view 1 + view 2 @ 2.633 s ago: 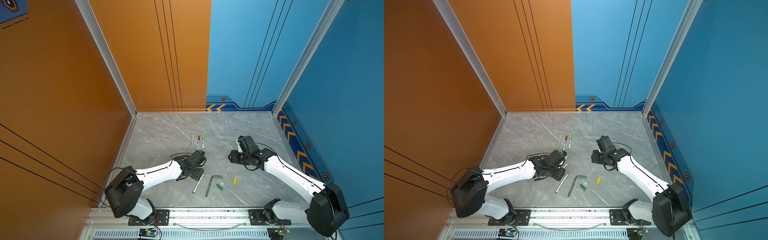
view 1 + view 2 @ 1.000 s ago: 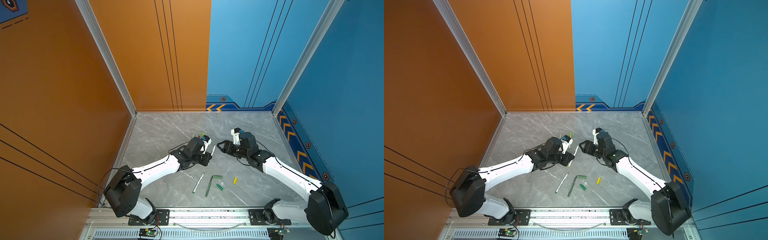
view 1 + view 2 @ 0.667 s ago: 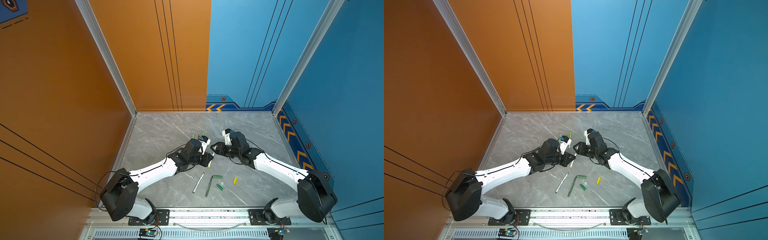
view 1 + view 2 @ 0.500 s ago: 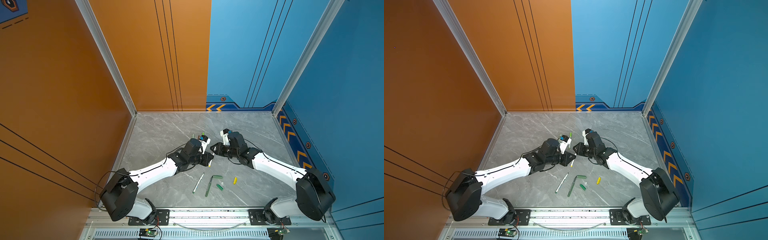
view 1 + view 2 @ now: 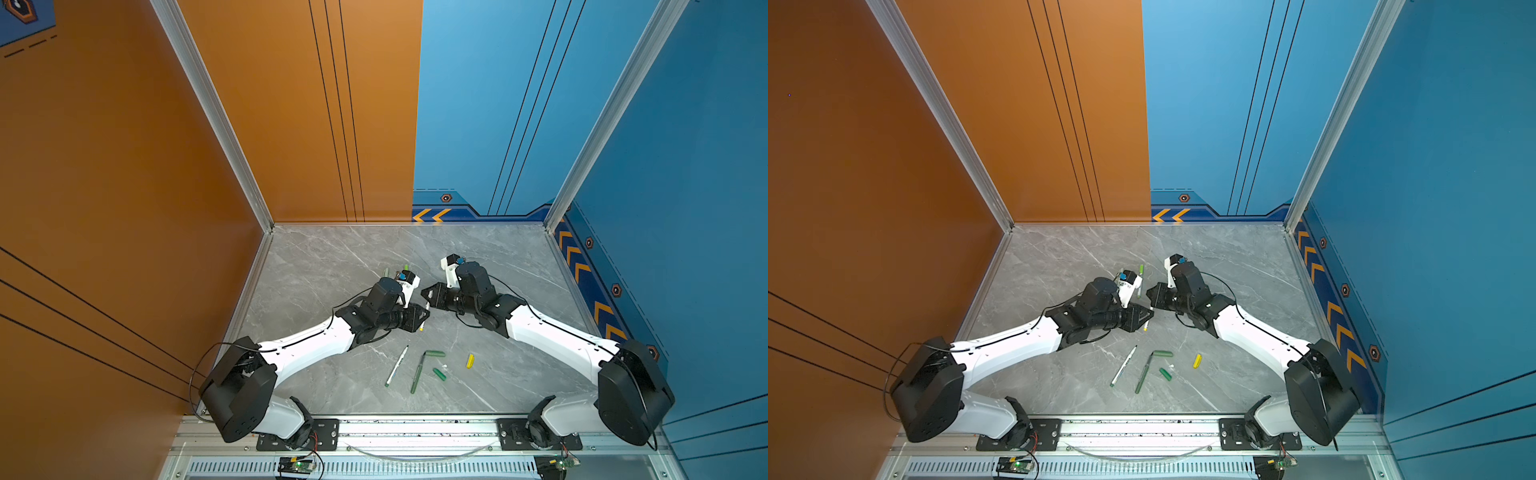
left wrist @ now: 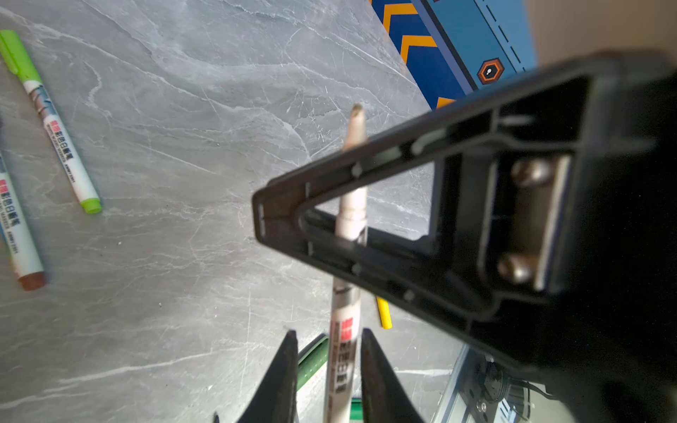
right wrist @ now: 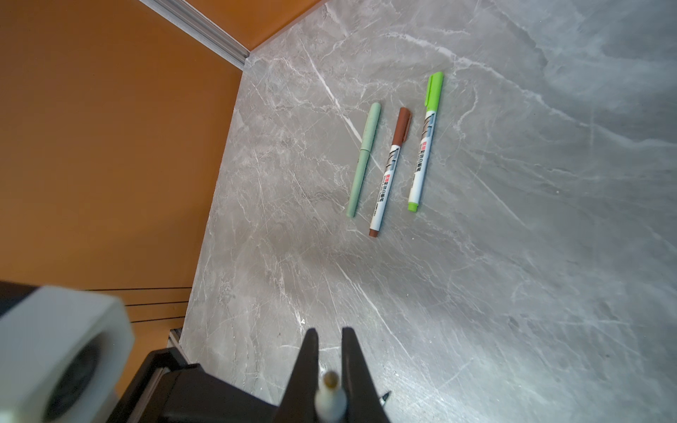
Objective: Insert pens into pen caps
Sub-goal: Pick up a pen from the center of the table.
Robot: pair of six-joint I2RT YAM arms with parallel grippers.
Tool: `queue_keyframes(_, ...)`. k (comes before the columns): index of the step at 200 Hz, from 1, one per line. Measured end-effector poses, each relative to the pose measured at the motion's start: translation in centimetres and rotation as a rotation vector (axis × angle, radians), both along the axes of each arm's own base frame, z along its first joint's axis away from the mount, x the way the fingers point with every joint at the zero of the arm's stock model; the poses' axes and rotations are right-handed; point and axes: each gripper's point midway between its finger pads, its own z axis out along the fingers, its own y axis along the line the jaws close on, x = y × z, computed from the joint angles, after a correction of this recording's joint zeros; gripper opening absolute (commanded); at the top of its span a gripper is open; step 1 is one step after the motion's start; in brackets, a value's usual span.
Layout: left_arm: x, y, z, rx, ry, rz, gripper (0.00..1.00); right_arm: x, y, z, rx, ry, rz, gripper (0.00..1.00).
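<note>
A white pen (image 6: 351, 219) with a yellow end (image 5: 421, 328) hangs tilted above the table's middle, uncapped. My right gripper (image 7: 329, 329) is shut on its nib end (image 7: 329, 399). My left gripper (image 6: 328, 331) stands open around the barrel, with a small gap on one side. In both top views the two grippers (image 5: 424, 313) (image 5: 424, 293) meet tip to tip. A yellow cap (image 5: 469, 360), two green caps (image 5: 435, 353) (image 5: 439, 374), a dark green pen (image 5: 417, 376) and a white pen (image 5: 397, 365) lie nearer the front.
Three capped pens lie side by side behind the grippers: sage-green (image 7: 362, 161), brown-capped (image 7: 390, 172) and light-green-capped (image 7: 425, 143). The orange wall (image 5: 166, 208) bounds the left side, the blue wall (image 5: 685, 208) the right. A metal rail (image 5: 415, 432) runs along the front.
My right gripper came in from the right and shut on the pen's nib end. My left gripper, shut on the barrel before, has let its jaws go slack.
</note>
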Motion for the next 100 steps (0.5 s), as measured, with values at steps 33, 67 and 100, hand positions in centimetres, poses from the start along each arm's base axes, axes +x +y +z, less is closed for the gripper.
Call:
queue_keyframes(33, -0.2, 0.0, -0.3, -0.001, 0.010, -0.005, 0.12, 0.1, -0.1, 0.6, 0.003, -0.014, -0.005, 0.04)
queue_keyframes(67, -0.6, -0.7, 0.0, -0.017, -0.002, -0.043, 0.01, 0.1, -0.3, 0.4, -0.006, -0.011, -0.012, 0.13)
queue_keyframes(100, -0.1, -0.1, -0.3, 0.001, 0.001, -0.017, 0.00, -0.1, -1.0, 0.1, -0.038, 0.003, -0.029, 0.46)
